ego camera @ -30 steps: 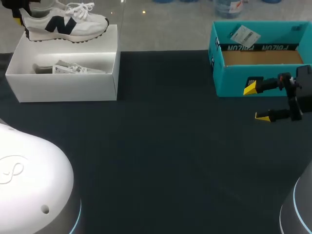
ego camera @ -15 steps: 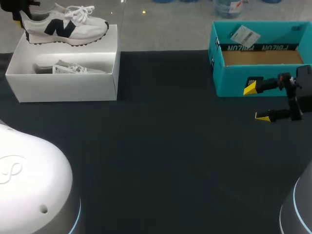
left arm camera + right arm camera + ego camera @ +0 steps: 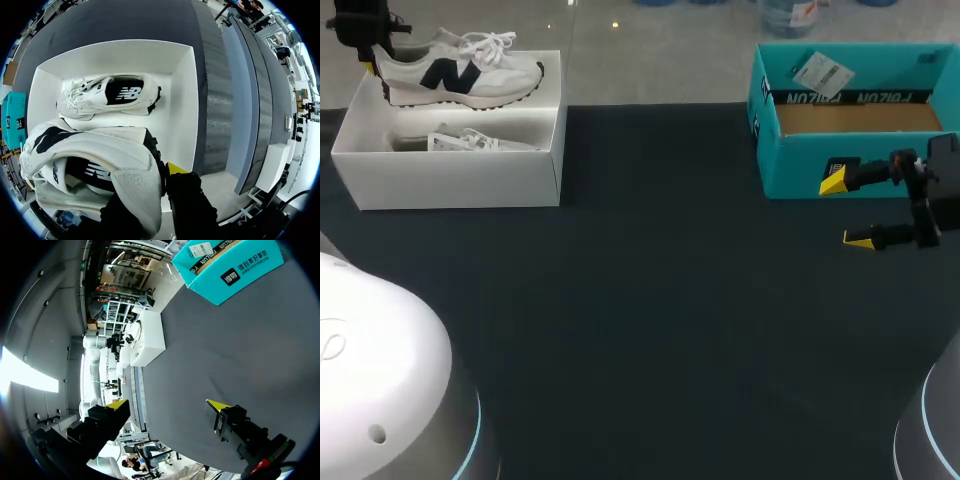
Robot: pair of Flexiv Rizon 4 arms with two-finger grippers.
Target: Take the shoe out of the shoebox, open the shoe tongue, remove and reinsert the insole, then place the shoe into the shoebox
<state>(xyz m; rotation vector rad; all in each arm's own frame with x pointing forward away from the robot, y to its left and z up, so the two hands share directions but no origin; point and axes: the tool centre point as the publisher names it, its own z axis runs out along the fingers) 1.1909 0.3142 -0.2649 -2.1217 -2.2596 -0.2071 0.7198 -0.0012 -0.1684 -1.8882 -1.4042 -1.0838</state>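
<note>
Shoe held by its heel above the white shoebox, far left of the table.
Left tool pinches the stiffer heel collar; probably light, its soft upper may sag or swing. Right tool hangs wide open, empty.

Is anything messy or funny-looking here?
Nothing is spilled or broken. One shoe hangs in the air over the white shoebox, pinched at its heel by the left gripper. The other shoe sits upright inside the box.
</note>
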